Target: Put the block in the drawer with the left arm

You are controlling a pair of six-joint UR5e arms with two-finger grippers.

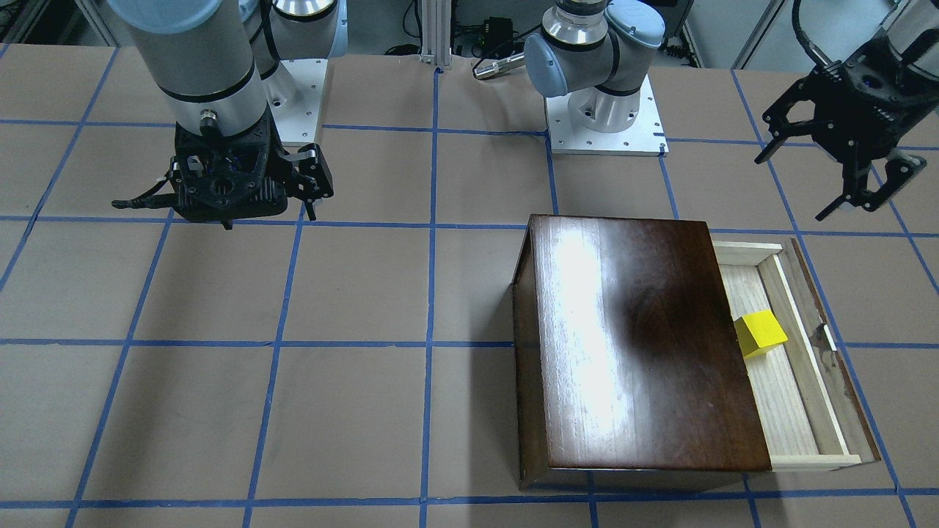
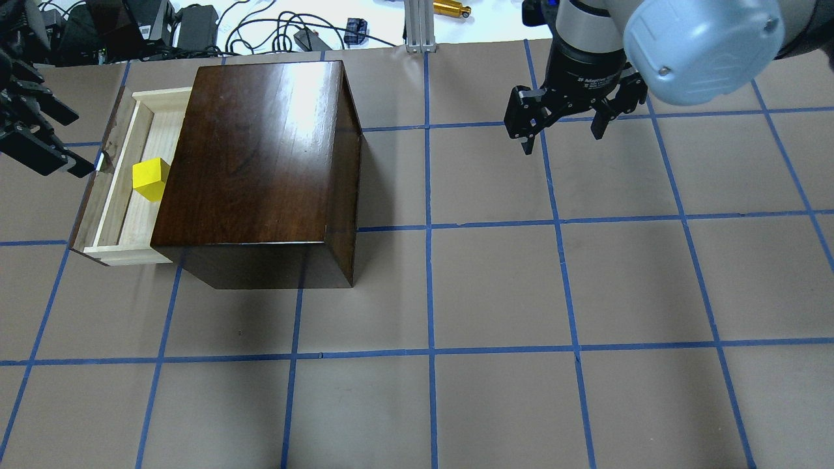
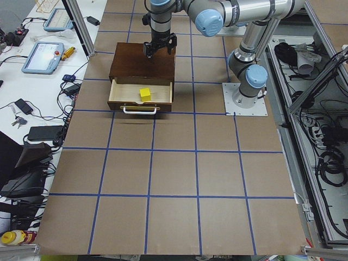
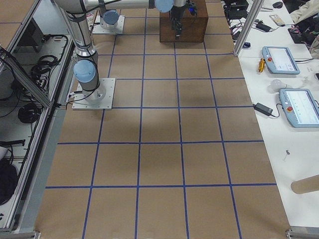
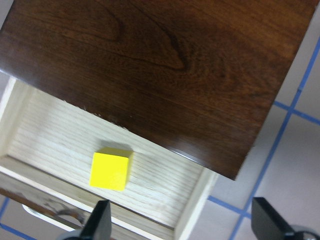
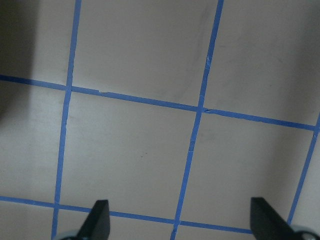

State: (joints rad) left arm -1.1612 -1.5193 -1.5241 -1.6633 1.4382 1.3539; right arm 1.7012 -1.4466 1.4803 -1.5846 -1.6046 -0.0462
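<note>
The yellow block (image 1: 760, 334) lies on the floor of the open drawer (image 1: 780, 414), pulled out of the dark-brown cabinet (image 1: 631, 337). It also shows in the overhead view (image 2: 150, 180) and the left wrist view (image 5: 110, 170). My left gripper (image 1: 794, 187) is open and empty. It hangs above and apart from the drawer's front panel (image 2: 91, 202), at the overhead view's left edge (image 2: 75, 144). My right gripper (image 2: 561, 129) is open and empty. It hangs over bare table far from the cabinet, also seen in the front-facing view (image 1: 312, 187).
The two arm bases (image 1: 605, 121) (image 1: 301, 99) stand at the table's robot side. Cables and power bricks (image 2: 195, 26) lie beyond the far edge. Teach pendants (image 3: 43, 57) rest on a side bench. Blue tape lines grid the brown table (image 2: 495, 286).
</note>
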